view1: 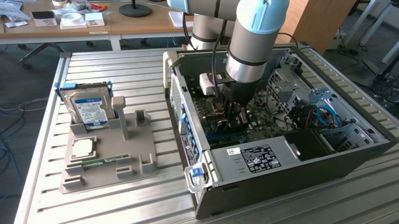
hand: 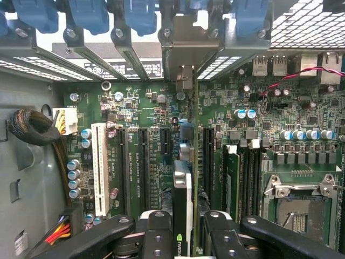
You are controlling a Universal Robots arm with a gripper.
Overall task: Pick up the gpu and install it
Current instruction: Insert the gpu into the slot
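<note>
One gpu [hand: 182, 199] edge-on between the gripper [hand: 183, 237] jaws — pinched from both sides; motherboard [hand: 161, 108] beneath

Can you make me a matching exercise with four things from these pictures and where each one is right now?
Things:
1. gpu
2. hard drive
3. memory stick
4. power supply

Places:
A. lying flat near the front of the grey holder
B. held edge-on between the gripper jaws over the motherboard slots
C. standing up at the back of the grey holder
D. mounted inside the computer case, black label facing up

Pairs: 1-B, 2-C, 3-A, 4-D
</note>
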